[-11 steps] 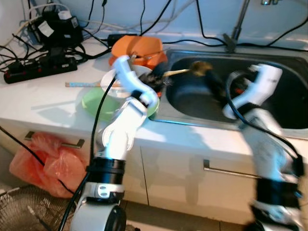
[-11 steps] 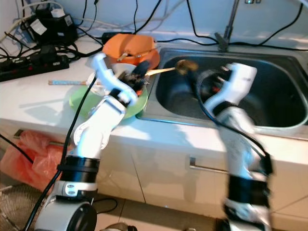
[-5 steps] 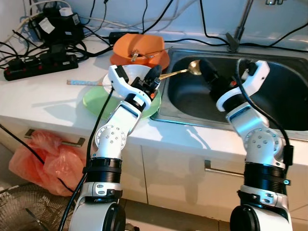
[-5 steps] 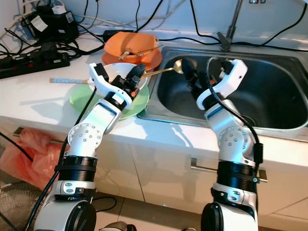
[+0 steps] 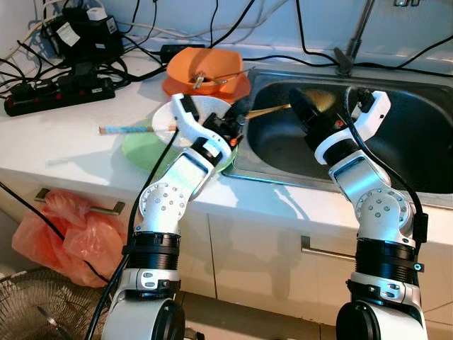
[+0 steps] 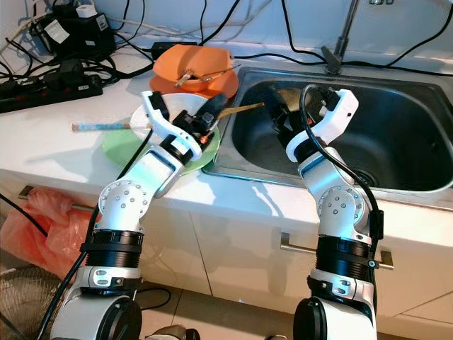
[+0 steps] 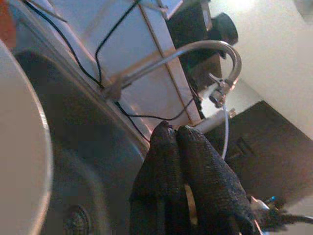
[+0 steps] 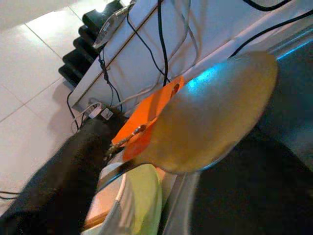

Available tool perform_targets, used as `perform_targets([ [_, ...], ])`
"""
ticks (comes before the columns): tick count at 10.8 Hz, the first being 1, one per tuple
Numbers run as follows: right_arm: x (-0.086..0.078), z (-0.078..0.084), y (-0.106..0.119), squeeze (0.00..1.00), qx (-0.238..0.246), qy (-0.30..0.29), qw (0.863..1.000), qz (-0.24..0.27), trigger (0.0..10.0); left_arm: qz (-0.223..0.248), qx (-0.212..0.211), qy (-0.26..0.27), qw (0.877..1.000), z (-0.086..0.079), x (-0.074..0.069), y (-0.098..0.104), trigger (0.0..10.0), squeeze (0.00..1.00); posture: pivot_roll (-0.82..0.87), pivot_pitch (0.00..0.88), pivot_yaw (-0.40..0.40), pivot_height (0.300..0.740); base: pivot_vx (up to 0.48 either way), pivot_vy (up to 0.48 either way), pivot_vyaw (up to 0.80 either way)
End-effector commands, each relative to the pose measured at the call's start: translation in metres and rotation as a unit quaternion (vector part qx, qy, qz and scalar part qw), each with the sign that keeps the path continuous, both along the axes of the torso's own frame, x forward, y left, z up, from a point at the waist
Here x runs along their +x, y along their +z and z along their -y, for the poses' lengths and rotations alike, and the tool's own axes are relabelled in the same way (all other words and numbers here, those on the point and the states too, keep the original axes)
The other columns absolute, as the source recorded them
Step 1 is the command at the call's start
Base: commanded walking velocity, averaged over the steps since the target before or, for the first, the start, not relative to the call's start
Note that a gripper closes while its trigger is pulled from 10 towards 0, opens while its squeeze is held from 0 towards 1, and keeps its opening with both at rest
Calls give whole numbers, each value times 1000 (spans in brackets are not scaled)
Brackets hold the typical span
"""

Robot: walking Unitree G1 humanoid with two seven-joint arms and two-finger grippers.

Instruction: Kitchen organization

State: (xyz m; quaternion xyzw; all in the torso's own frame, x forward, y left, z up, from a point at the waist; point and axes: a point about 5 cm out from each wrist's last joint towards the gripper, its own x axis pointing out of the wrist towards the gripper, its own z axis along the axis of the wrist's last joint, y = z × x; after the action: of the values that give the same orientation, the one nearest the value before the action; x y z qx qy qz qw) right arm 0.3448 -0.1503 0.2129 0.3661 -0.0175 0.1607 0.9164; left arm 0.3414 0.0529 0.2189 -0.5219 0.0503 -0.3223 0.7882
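Note:
My left gripper (image 5: pixel 232 122) is shut on the handle of a golden spoon (image 5: pixel 272 110), beside a white bowl (image 5: pixel 177 117) that sits on a green plate (image 5: pixel 138 149). The spoon reaches right across the edge of the steel sink (image 5: pixel 425 142). My right gripper (image 5: pixel 306 113) hovers above the sink with its black fingers apart. In the right wrist view the spoon's bowl (image 8: pixel 215 112) lies between those fingers; whether they touch it is unclear. The left wrist view has both fingers (image 7: pixel 205 181) pressed together.
An orange bowl (image 5: pixel 205 71) holding utensils stands behind the white bowl. A thin striped stick (image 5: pixel 127 129) rests on the white bowl. A power strip (image 5: pixel 56 92) and cables crowd the back left. The faucet (image 5: pixel 354 35) rises behind the sink.
My left gripper has carried the spoon to the right and a little lower, so its bowl now lies at my right gripper's fingers. The right arm has moved a little to the left and turned.

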Motion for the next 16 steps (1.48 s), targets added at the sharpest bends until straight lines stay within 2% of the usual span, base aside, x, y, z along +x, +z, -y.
perform_targets([
  [1,2,1,5,0,7,-5,1000,8,0,-21,-59,-44,997,33,-15,-2,0,0,79,47,41,740,0,0,0],
  [5,4,13,9,0,8,-47,999,16,0,-28,-57,-30,998,20,-14,-5,0,0,80,47,39,740,0,0,0],
  [10,6,15,11,0,4,-58,998,18,0,-27,-57,-26,998,20,-14,-4,0,0,76,49,35,740,0,0,0],
  [11,6,15,11,0,2,-59,998,16,0,-23,-56,-27,998,20,-13,-4,667,0,77,49,36,740,0,0,0],
  [12,7,15,11,0,2,-61,998,15,0,-21,-54,-27,998,21,-14,-3,3804,0,78,48,36,740,0,0,0],
  [13,7,15,11,0,2,-62,998,15,0,-22,-51,-26,998,21,-13,-3,4000,0,78,47,36,740,0,0,0],
  [14,8,16,10,0,1,-63,998,13,0,-23,-45,-23,998,21,-13,-4,4627,0,78,48,37,740,0,0,0],
  [15,8,16,10,0,0,-64,998,13,0,-23,-39,-23,999,21,-13,-4,8667,0,78,48,36,740,0,0,0],
  [16,8,16,10,0,-1,-65,998,12,0,-20,-25,-22,999,21,-13,-5,10000,0,78,49,37,740,0,0,0],
])
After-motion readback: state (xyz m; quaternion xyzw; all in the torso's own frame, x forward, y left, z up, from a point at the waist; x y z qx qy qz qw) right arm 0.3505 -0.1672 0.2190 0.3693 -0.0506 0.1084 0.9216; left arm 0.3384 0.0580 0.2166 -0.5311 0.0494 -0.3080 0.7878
